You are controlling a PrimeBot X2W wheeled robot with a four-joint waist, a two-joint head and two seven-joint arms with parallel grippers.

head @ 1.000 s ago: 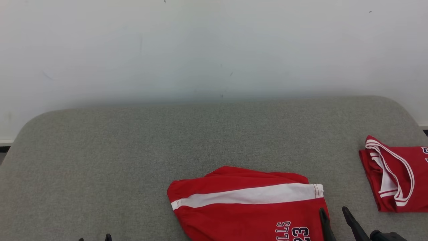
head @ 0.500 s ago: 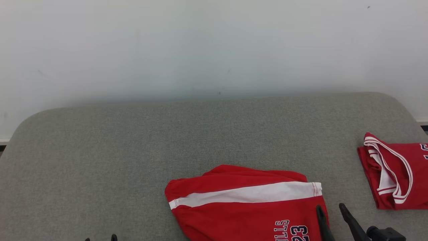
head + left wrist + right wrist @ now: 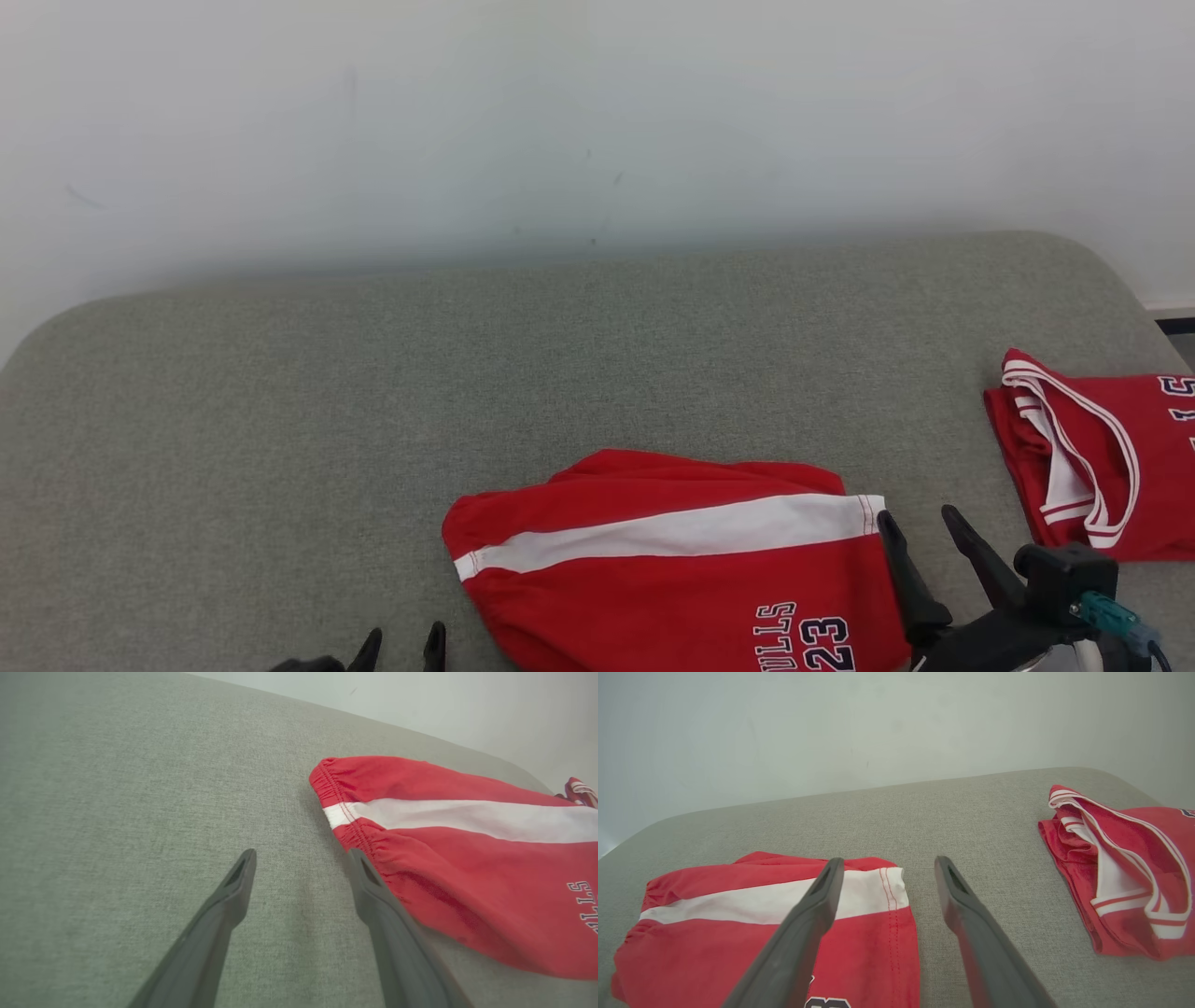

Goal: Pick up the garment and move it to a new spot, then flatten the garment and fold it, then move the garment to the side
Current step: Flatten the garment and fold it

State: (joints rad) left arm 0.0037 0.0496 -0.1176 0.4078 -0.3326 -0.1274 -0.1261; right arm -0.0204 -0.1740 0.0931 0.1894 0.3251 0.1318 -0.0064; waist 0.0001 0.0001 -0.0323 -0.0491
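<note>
- On the red shorts (image 3: 672, 579) we read "ULLS" in navy letters outlined in white. Its start is cut off at the bottom of the head view, and the number "23" sits beside it.
- In the left wrist view we make out "LLS" on the same shorts.
- On the folded red jersey (image 3: 1102, 467) we see navy characters, too cropped to read.

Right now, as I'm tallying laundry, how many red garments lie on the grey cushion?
2. The shorts lie front centre; the folded jersey sits at the right edge, partly out of frame. Others may lie outside view.
</note>
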